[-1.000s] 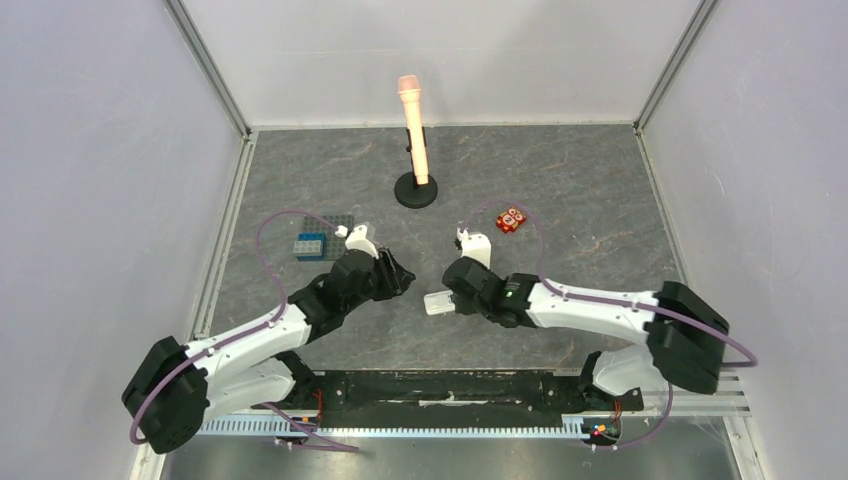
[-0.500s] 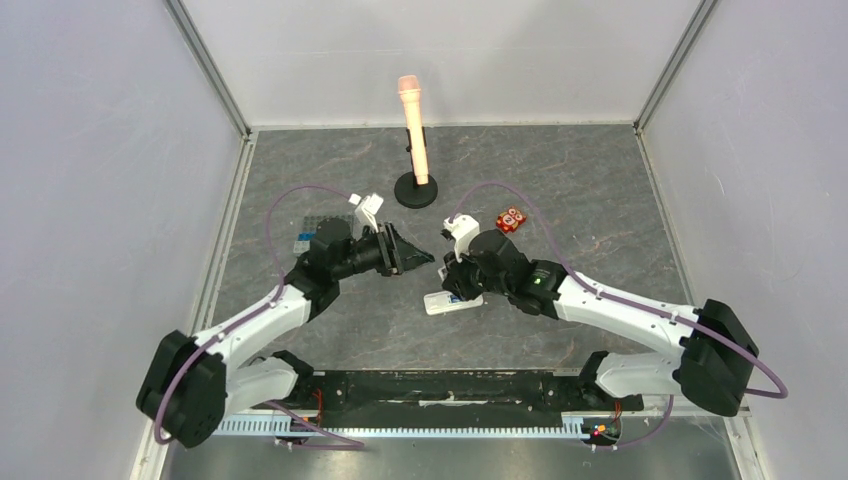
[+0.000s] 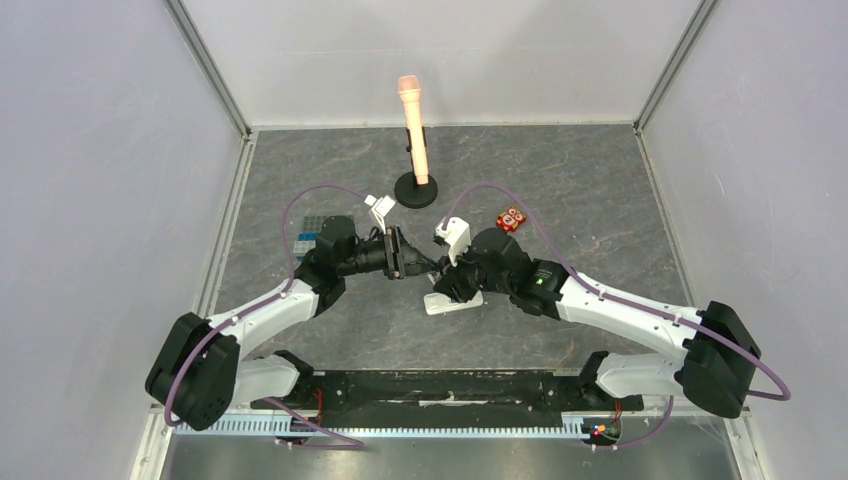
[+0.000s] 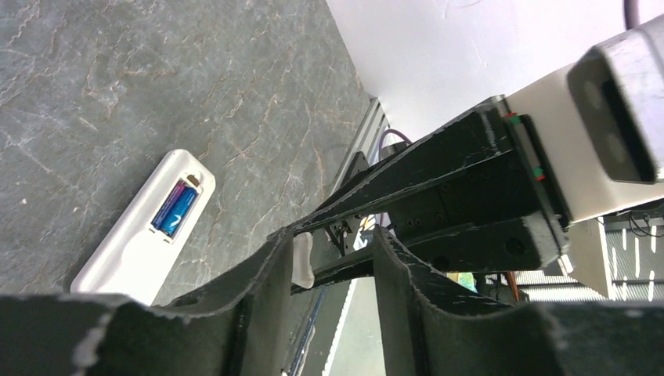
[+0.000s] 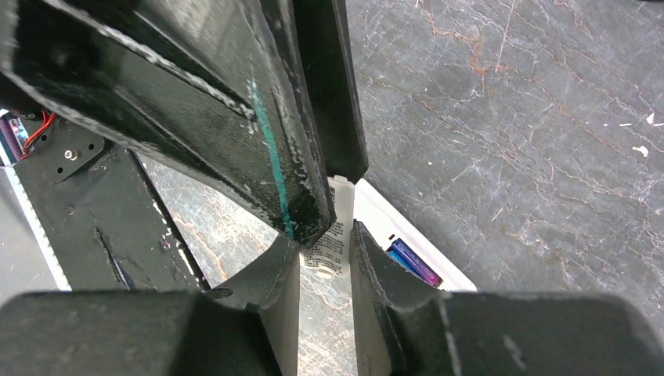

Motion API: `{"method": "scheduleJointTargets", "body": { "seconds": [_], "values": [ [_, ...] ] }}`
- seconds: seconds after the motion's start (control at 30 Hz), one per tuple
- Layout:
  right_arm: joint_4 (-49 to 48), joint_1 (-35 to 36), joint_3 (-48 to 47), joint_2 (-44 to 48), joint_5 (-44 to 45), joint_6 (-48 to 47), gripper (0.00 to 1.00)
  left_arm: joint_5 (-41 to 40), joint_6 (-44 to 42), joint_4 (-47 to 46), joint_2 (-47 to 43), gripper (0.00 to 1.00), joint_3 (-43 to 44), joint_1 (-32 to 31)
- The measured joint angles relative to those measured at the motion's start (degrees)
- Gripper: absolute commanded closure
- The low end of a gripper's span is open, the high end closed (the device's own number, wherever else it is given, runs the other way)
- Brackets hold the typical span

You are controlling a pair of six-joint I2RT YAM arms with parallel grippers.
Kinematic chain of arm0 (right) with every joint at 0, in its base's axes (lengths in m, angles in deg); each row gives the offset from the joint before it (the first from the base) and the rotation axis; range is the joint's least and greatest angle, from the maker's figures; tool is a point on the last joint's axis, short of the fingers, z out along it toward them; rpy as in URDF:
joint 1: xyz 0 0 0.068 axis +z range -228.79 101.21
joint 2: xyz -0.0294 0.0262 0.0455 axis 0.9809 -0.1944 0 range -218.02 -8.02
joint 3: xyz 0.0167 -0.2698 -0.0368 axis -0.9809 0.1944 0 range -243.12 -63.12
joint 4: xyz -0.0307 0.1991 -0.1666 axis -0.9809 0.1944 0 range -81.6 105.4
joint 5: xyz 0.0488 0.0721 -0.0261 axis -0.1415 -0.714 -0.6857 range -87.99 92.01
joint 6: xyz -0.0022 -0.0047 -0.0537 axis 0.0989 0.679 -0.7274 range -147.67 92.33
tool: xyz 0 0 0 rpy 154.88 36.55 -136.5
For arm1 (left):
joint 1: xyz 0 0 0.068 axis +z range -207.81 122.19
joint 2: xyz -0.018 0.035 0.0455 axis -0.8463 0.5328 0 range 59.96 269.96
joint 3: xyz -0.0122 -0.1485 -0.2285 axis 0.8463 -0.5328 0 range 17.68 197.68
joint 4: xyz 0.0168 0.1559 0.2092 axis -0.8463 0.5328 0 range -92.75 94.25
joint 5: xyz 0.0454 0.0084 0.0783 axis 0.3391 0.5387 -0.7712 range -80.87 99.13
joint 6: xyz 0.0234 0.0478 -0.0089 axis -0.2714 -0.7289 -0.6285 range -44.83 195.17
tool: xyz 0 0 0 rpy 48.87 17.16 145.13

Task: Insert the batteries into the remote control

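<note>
The remote control (image 4: 129, 247) lies back-up on the table with its battery bay uncovered. The blue batteries (image 4: 175, 208) sit side by side inside the bay. In the right wrist view the remote control (image 5: 376, 218) and batteries (image 5: 413, 263) show just beyond my fingers. My right gripper (image 5: 324, 244) is shut on a thin white battery cover (image 5: 338, 223) with printed text, held above the remote. My left gripper (image 4: 333, 247) meets it tip to tip, jaws apart, the battery cover (image 4: 303, 262) against one finger. From above, the left gripper (image 3: 413, 262) and right gripper (image 3: 441, 272) hover beside the remote control (image 3: 452, 304).
A peach microphone-shaped object on a black round stand (image 3: 414, 135) stands at the back centre. A small red block (image 3: 511, 219) lies behind the right arm. A grey studded plate with a blue brick (image 3: 308, 236) sits behind the left arm. Grey walls enclose the table.
Both arms have swung inward and away from the bases until their fingertips meet over the remote. The remote has stayed in place on the table.
</note>
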Motion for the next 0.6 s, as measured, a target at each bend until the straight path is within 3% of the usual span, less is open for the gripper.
{"method": "scheduleJointTargets", "body": {
  "seconds": [0.27, 0.4, 0.5, 0.6],
  "values": [
    [-0.42, 0.0, 0.0, 0.0, -0.61, -1.11, 0.81, -0.02, -3.1, 6.16, -0.24, 0.74, 0.02, 0.0],
    [-0.42, 0.0, 0.0, -0.02, -0.76, -1.11, 0.78, 0.24, -3.74, 7.23, -0.28, 0.98, 0.07, 0.0],
    [-0.24, 0.0, -0.04, -0.22, -0.72, -0.66, 0.54, 0.2, -4.35, 7.52, -0.33, 0.98, 0.22, 0.0],
    [-0.09, 0.02, -0.35, -0.48, 0.44, 0.96, 0.42, -0.11, -4.72, 8.02, -0.44, 0.98, 0.22, 0.09]
  ]
}}
